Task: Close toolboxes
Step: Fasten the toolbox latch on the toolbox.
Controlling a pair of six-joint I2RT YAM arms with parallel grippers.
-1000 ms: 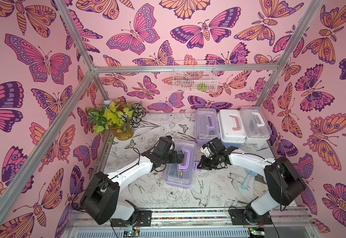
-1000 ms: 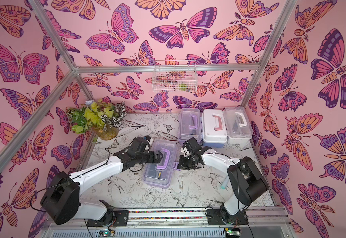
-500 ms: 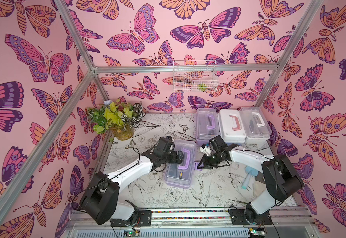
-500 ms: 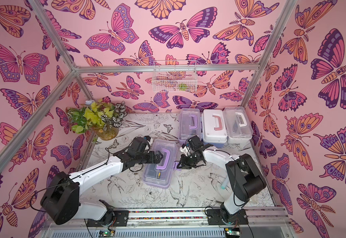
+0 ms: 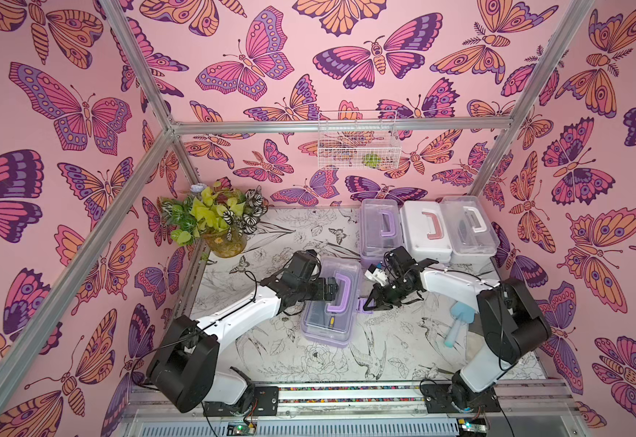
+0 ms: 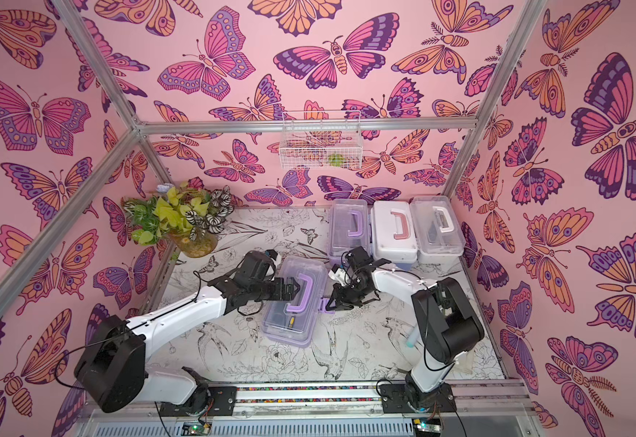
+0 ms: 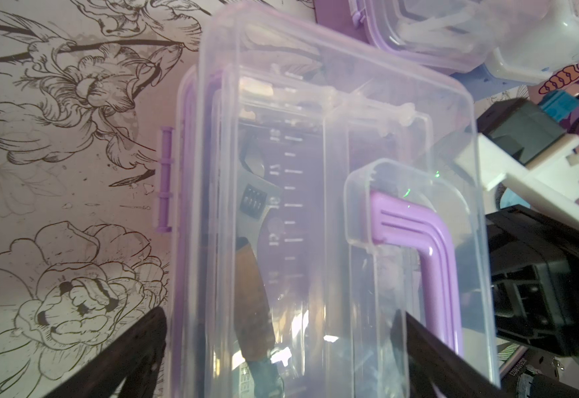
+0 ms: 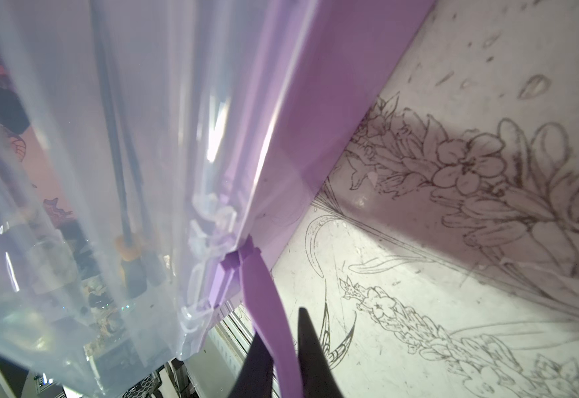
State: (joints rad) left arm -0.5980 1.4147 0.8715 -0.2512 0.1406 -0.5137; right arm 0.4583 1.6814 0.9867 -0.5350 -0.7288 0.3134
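The right hand (image 5: 368, 302), pinching the purple latch flap (image 8: 265, 310) of the lilac clear-lidded toolbox (image 5: 328, 329), has rotated, apparently toward fastening; the left hand (image 5: 331, 289) remains open.

You can't make out the green thing (image 5: 371, 159) in the wire basket (image 5: 356, 113), upper middle in both top views: it is too small. In a top view the right arm (image 6: 445, 321) covers most of the pale-blue object (image 6: 411, 338), lower right. In the left wrist view the lilac box (image 7: 315, 206) and the left gripper (image 7: 279, 312) run off the edge, and the tools (image 7: 253, 241) inside are blurred. In the right wrist view the latch (image 8: 267, 310) and the right gripper (image 8: 279, 327) are cut off too.
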